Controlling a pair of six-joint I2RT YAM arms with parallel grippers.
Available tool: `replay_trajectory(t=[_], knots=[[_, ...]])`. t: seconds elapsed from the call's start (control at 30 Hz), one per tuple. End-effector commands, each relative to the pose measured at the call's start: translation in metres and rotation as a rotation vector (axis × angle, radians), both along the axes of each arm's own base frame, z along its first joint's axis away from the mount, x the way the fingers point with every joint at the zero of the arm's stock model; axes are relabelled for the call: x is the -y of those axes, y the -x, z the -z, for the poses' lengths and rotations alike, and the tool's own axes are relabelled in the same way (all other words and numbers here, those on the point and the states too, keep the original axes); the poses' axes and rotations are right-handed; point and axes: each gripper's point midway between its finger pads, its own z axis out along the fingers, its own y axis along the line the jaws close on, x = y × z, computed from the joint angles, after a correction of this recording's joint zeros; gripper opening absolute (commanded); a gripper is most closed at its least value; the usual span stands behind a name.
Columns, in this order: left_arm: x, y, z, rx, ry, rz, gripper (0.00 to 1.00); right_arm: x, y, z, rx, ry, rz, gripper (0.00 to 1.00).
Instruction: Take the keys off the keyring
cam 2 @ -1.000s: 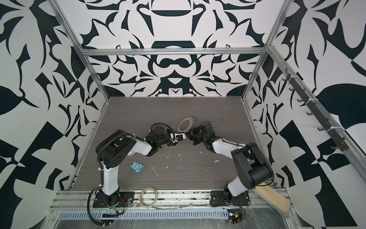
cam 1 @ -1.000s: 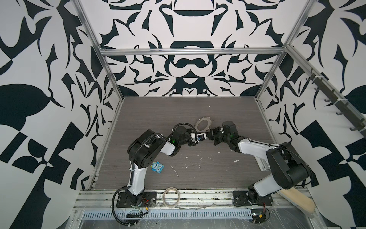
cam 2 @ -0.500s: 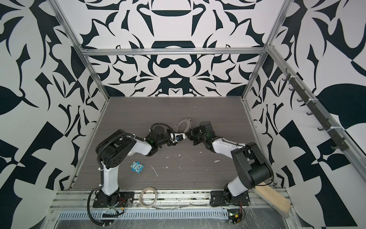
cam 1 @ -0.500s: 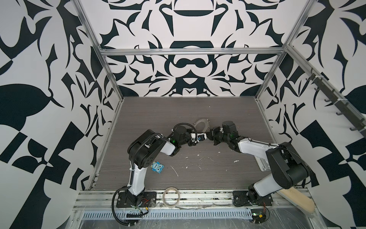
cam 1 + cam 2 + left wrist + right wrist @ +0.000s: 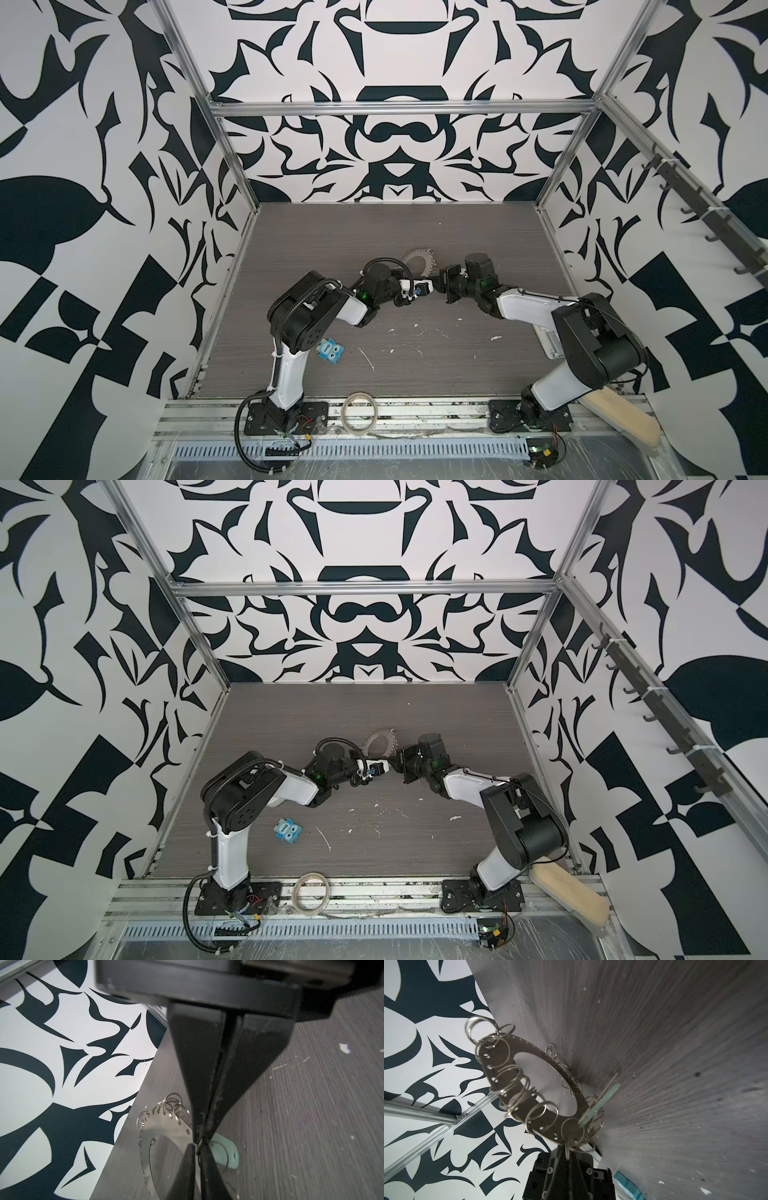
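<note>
The mint key tag (image 5: 225, 1154) is not yet off: it hangs on the tilted keyring (image 5: 168, 1128) at mid-table. The left gripper (image 5: 198, 1140) pinches a small ring (image 5: 566, 1150) there, and the right gripper (image 5: 197, 1148) is clenched against it. I think the next move needs a careful pull apart.

Keyring (image 5: 166, 1126) stands just behind where left tool (image 5: 199, 1138) and right tool (image 5: 197, 1152) meet.

Black-and-white patterned walls (image 5: 124, 166) enclose a grey wood-grain floor (image 5: 374, 232), framed by aluminium rails (image 5: 399, 109).
</note>
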Motion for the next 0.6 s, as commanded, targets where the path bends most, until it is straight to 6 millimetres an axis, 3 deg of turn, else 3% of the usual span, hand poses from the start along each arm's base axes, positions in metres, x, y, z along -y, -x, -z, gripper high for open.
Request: replay_trajectory(t=[0.0,0.43,0.57], knots=[[0.0091,0.0005,-0.0133,0.064,0.026,0.033,0.08,-0.0182,0.0022,-0.0225,0.045,-0.05,-0.082,0.0],[0.0057,0.009,-0.0198,0.074,0.016,0.057,0.0,-0.0155,0.0075,-0.0181,0.041,-0.01,-0.102,0.0],[0.0024,0.0076,-0.0149,0.075,-0.021,0.042,0.0,-0.0138,0.0078,-0.0183,0.038,-0.007,-0.096,0.13]])
